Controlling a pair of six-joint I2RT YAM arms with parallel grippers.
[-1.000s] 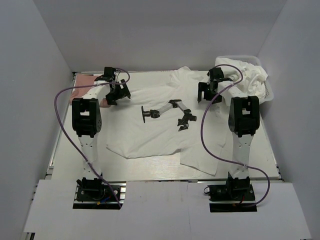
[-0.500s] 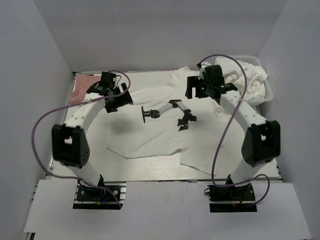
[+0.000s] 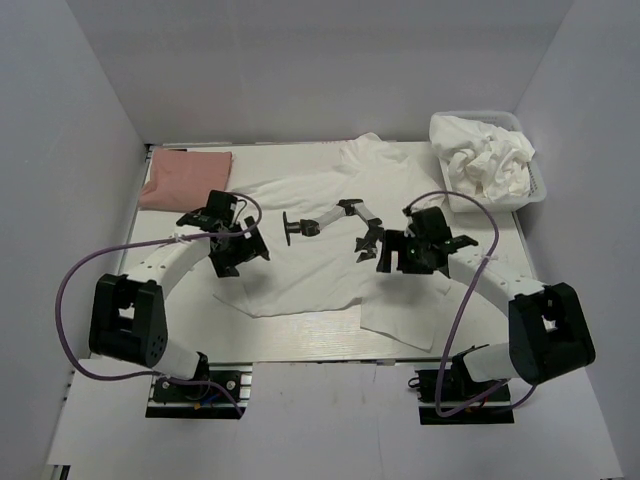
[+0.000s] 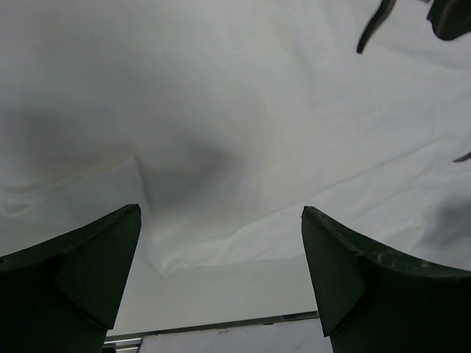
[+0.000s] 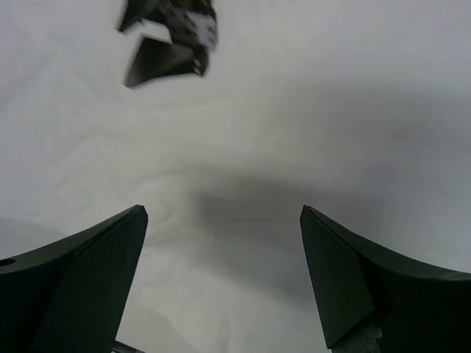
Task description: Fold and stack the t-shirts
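Note:
A white t-shirt [image 3: 300,205] lies spread flat across the middle of the table. A folded salmon-pink shirt [image 3: 186,179] rests at the far left corner. My left gripper [image 3: 238,258] hovers open low over the spread shirt's near left part. In the left wrist view the left gripper [image 4: 221,213] frames the shirt [image 4: 235,110] and its near hem, with nothing between the fingers. My right gripper [image 3: 398,258] hangs open over the shirt's near right part. The right wrist view shows the right gripper [image 5: 223,212] above smooth white cloth [image 5: 309,110], also with nothing between the fingers.
A black and grey robot-arm design is printed on the shirt between the grippers. A white lattice basket [image 3: 537,190] at the far right holds crumpled white shirts [image 3: 485,160]. Bare table [image 4: 221,294] lies beyond the hem.
Both arms have swung back from the table's far side toward the near side and risen a little over the spread shirt. Both grippers stayed open.

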